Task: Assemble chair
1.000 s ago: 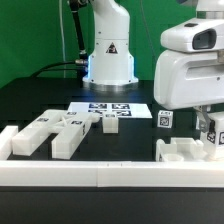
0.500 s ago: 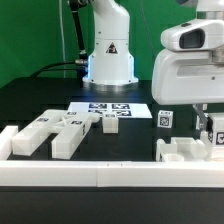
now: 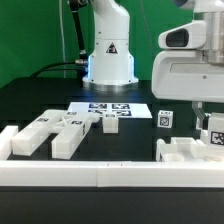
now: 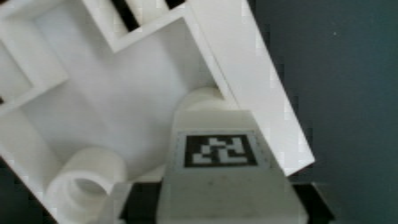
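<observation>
My gripper (image 3: 211,128) is at the exterior view's right, shut on a small white tagged chair piece (image 3: 214,137). It holds the piece just above a large white chair part with raised walls (image 3: 183,151) on the black table. In the wrist view the held piece (image 4: 221,150) shows its square tag. It fills the gap between my dark fingers (image 4: 146,198) over the flat white part with cut-outs (image 4: 107,80). A round white peg (image 4: 80,185) stands beside it. Whether the held piece touches the part below I cannot tell.
Several loose white chair pieces (image 3: 50,133) lie at the exterior view's left. A small one (image 3: 110,122) and a tagged cube (image 3: 163,119) lie near the marker board (image 3: 110,107). The white rail (image 3: 100,176) runs along the front. The robot base (image 3: 108,55) stands behind.
My gripper with the held piece has turned in place. Nothing else moved.
</observation>
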`<state>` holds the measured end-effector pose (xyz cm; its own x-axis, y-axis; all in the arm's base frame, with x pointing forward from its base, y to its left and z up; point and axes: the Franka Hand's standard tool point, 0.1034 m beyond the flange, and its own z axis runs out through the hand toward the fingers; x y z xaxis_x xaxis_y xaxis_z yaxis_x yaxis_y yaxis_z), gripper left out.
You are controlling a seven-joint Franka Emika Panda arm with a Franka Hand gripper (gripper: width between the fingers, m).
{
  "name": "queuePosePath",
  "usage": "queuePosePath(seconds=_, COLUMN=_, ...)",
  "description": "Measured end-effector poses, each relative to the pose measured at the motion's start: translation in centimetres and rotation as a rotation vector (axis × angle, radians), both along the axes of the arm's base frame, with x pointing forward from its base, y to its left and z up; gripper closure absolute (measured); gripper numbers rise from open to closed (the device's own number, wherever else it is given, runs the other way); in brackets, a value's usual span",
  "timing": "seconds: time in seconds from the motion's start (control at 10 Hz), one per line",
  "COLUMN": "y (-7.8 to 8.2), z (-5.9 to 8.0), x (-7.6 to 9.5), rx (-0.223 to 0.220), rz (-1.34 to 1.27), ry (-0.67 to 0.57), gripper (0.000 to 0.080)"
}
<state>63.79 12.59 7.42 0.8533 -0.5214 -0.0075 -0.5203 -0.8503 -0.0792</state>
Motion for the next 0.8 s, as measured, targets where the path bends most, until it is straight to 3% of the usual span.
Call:
queuePosePath(seconds=0.3, y=-0.07, z=-0.01, x=0.0, rx=0.027, rz=-0.302, ry=0.027, gripper=0.0509)
queuePosePath(seconds=0.8, y=0.0, z=-0.06, x=0.0, rx=0.043, rz=-0.59, ry=0.053, gripper=0.0509)
